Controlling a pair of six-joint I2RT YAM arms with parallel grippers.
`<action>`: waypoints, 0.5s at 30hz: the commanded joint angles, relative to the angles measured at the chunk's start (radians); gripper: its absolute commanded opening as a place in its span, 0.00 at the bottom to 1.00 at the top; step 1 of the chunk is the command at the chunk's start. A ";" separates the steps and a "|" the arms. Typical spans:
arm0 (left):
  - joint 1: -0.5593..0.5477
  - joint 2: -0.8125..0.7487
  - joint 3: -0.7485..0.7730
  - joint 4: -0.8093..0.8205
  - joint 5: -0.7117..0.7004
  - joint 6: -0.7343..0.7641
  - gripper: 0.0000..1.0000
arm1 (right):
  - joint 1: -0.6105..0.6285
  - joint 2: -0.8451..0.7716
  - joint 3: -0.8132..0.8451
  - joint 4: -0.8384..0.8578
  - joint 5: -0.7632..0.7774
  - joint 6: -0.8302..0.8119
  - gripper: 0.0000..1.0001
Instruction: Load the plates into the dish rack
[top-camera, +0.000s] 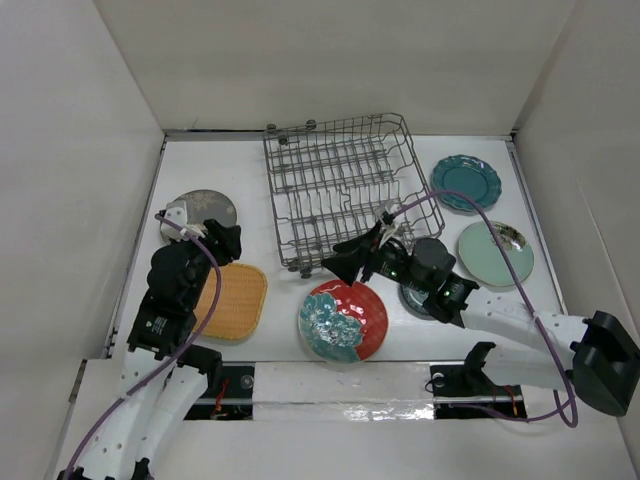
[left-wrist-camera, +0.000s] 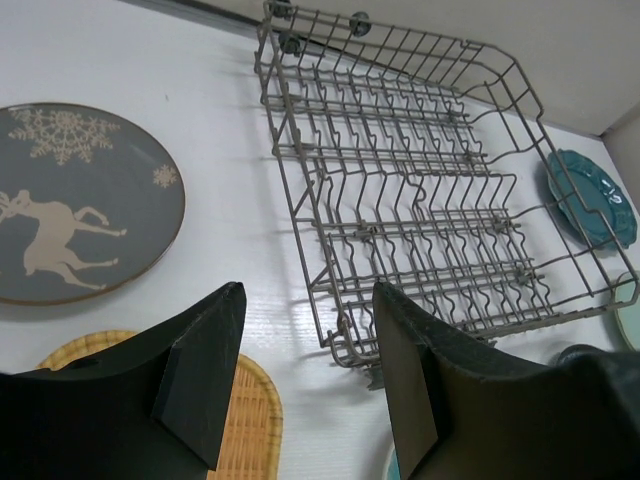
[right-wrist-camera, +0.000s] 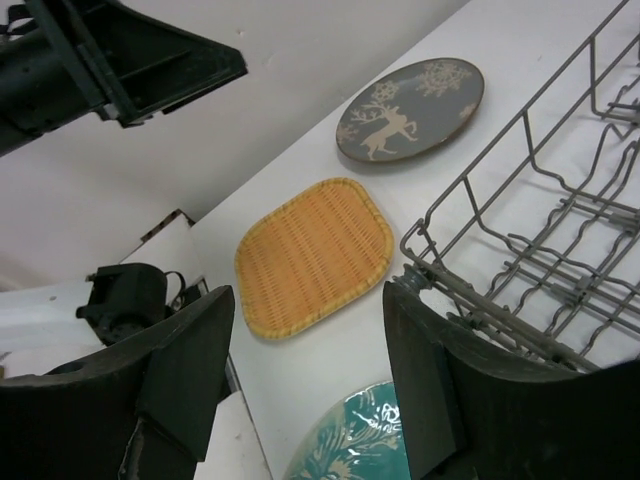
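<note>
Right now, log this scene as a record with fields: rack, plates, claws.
rack: upright, far centre, no plates in it
grey plate: flat, left of rack
orange plate: flat, nearer than grey plate
floral plate: flat, in front of rack
scalloped plate: flat, right of rack
mint plate: flat, nearer than scalloped plate
small dark plate: mostly hidden under right arm
left claw: open, empty
right claw: open, empty, by rack's near edge
loaded: none

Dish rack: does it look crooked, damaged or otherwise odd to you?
Slightly crooked only: the dish rack sits turned at an angle to the edges of the table. Its wires look unbent, and it holds nothing yet.
</note>
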 joint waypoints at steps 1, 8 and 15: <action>-0.005 0.042 0.049 0.046 -0.011 -0.049 0.51 | 0.013 -0.015 0.000 0.093 -0.012 0.024 0.64; -0.005 0.145 0.072 0.122 0.011 -0.121 0.41 | 0.013 -0.013 0.017 0.055 -0.015 0.029 0.09; 0.102 0.309 0.078 0.163 -0.016 -0.272 0.00 | 0.013 0.019 0.038 0.027 -0.047 0.026 0.00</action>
